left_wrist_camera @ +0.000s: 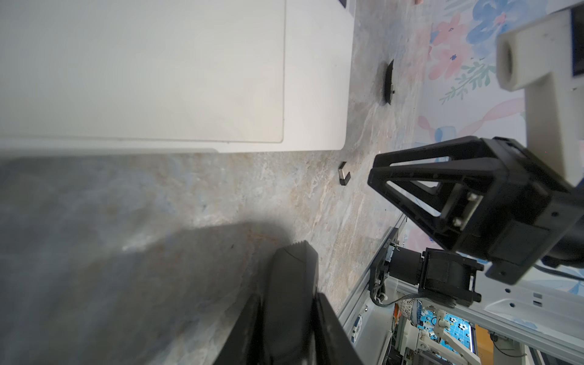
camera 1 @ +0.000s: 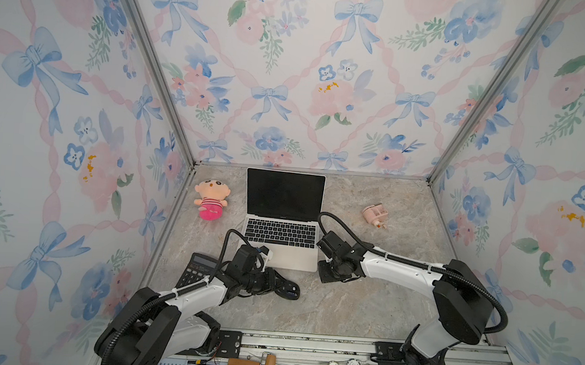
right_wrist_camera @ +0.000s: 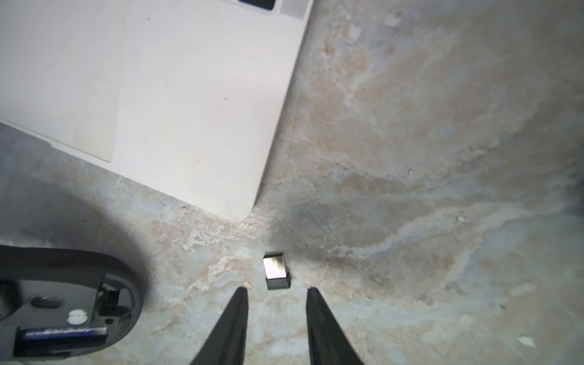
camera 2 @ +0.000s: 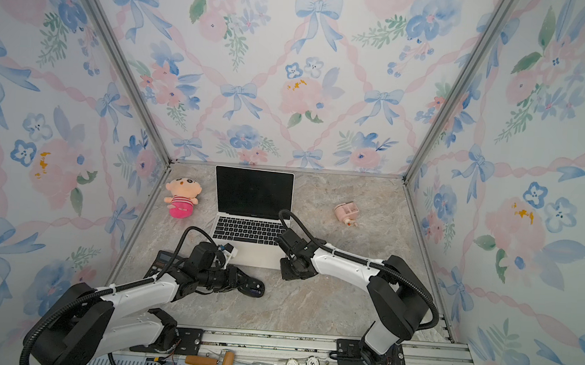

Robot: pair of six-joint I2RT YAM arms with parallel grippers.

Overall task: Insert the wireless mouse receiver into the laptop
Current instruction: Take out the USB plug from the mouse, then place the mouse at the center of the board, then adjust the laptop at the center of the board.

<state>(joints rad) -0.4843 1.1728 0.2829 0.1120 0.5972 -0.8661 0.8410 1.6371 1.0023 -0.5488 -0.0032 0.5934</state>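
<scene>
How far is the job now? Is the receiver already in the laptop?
Not yet. Done: the receiver is out, lying on the table near the laptop front corner, apart from the opened mouse. In hand: the right hand hovers close to it, open, gripping nothing. Left: grasp the receiver, carry it over and plug it into the laptop.

L arm (camera 1: 199, 289) stretched low, wrist rolled sideways; R arm (camera 1: 394, 264) bent inward, fingers (right_wrist_camera: 234, 322) apart, aimed down.
</scene>
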